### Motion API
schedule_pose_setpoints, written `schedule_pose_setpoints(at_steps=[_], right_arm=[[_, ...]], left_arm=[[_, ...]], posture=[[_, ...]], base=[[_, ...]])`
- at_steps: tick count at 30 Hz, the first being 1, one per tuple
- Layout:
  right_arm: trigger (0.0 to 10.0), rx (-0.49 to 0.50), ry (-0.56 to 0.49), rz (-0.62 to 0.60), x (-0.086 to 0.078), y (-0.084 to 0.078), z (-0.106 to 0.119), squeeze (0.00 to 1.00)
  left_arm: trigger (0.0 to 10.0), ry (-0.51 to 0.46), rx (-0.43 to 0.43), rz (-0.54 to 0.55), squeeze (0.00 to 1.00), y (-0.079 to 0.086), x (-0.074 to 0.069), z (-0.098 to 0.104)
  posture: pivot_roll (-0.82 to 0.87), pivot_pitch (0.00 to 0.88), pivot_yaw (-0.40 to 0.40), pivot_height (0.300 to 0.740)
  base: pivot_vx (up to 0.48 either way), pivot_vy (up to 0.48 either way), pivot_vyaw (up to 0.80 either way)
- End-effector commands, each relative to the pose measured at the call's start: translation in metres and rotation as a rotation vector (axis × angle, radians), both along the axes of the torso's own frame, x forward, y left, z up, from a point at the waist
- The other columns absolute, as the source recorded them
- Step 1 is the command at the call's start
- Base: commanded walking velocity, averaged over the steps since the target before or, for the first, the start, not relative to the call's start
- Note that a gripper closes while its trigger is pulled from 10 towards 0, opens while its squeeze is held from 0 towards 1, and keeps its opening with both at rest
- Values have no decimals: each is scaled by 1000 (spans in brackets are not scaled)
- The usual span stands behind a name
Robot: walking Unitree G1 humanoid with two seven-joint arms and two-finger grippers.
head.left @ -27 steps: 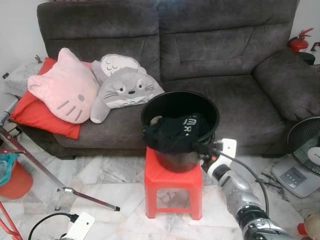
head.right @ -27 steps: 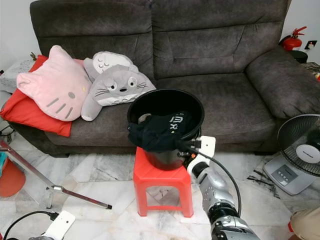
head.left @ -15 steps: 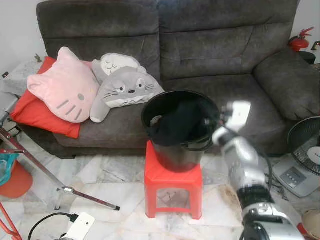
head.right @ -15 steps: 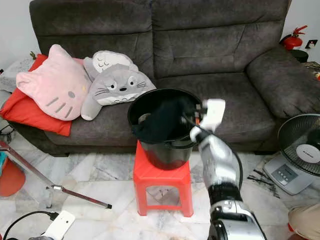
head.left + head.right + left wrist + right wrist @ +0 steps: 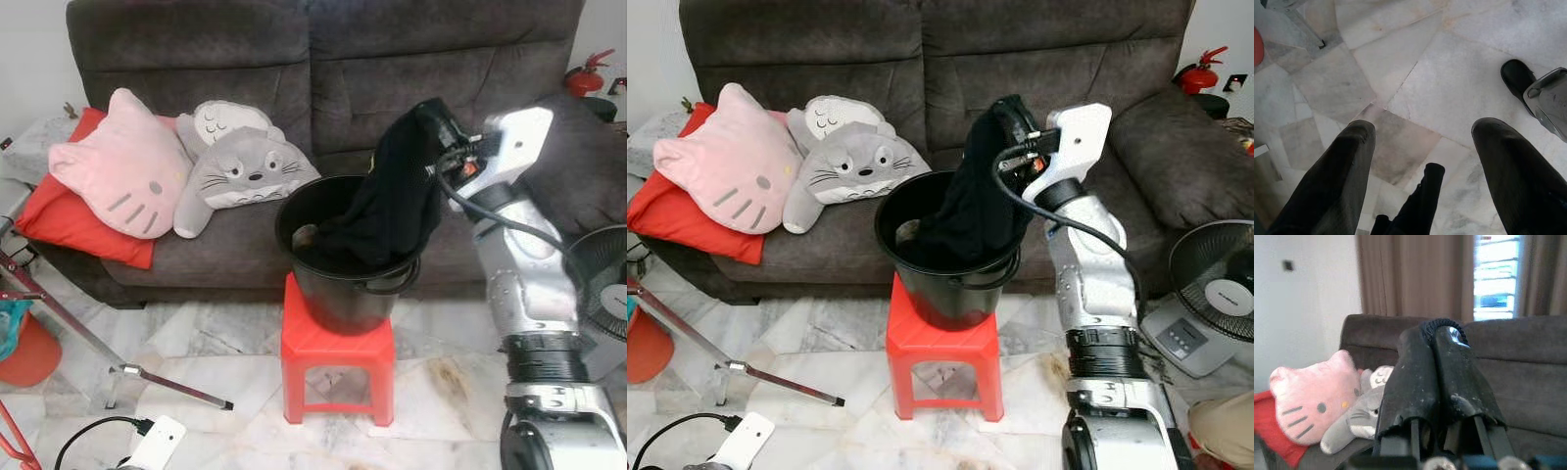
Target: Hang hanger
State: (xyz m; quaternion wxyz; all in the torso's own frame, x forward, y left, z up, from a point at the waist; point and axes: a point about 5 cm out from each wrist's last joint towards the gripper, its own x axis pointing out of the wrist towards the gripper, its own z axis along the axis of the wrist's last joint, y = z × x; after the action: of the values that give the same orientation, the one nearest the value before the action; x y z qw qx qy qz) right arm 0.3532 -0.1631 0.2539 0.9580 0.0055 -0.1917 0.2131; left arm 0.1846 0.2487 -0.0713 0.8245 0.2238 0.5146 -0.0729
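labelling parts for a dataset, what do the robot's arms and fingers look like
The right arm is silver metal in jointed segments with black ribbed bands, a white box at the wrist and a black cable looping along it. The right gripper has two long black scuffed fingers. The left gripper has the same thick black fingers.

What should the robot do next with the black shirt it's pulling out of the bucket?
Probably keep lifting. The right gripper is shut on the black garment, but its lower part is inside the black bucket on the red stool.
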Motion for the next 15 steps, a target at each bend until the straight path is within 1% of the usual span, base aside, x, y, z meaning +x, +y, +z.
schedule_pose_setpoints(at_steps=[1,2,3,4,5,7,8,9,10,11,12,13,15], right_arm=[[0,-40,-76,69,-6,15,20,0],[0,-44,-77,81,-8,17,20,0],[0,-68,-48,180,-15,30,14,0],[0,-127,-19,275,-23,44,1,0],[0,-176,19,317,-27,52,-12,0],[0,-222,76,375,-32,60,-29,0],[0,-265,112,397,-35,62,-39,0],[157,-284,128,407,-37,63,-43,0],[6039,-334,171,408,-39,62,-55,0],[9922,-348,186,405,-40,61,-59,0],[9922,-348,186,405,-40,61,-59,0],[10000,-360,227,396,-40,58,-67,0],[10000,-372,277,370,-39,54,-76,0]], left_arm=[[10000,22,18,3,0,5,-6,-2],[10000,22,17,3,0,5,-6,-2],[10000,21,17,4,0,5,-5,-1],[10000,21,17,5,0,5,-5,-1],[10000,21,15,6,0,4,-5,-1],[10000,23,10,7,0,4,-5,-1],[10000,24,9,8,0,4,-5,-1],[10000,24,8,8,0,4,-5,-1],[10000,25,8,8,0,4,-5,-1],[10000,26,7,8,0,4,-5,-1],[10000,26,7,8,0,4,-5,-1],[10000,26,7,9,0,4,-5,-1],[10000,26,8,10,0,4,-5,-1]], posture=[[-245,0,93,740],[-245,0,93,740],[-242,0,92,740],[-241,0,91,740],[-236,0,89,740],[-231,0,85,740],[-231,0,85,740],[-231,0,84,740],[-229,0,83,740],[-229,0,83,740],[-229,0,83,740],[-229,0,83,740],[-231,0,83,740]], base=[[0,0,0],[0,0,0],[0,0,0],[0,0,0],[0,0,0],[0,0,0],[0,0,0],[0,0,0],[0,0,0],[0,0,0],[0,0,0],[0,0,0],[0,0,0]])
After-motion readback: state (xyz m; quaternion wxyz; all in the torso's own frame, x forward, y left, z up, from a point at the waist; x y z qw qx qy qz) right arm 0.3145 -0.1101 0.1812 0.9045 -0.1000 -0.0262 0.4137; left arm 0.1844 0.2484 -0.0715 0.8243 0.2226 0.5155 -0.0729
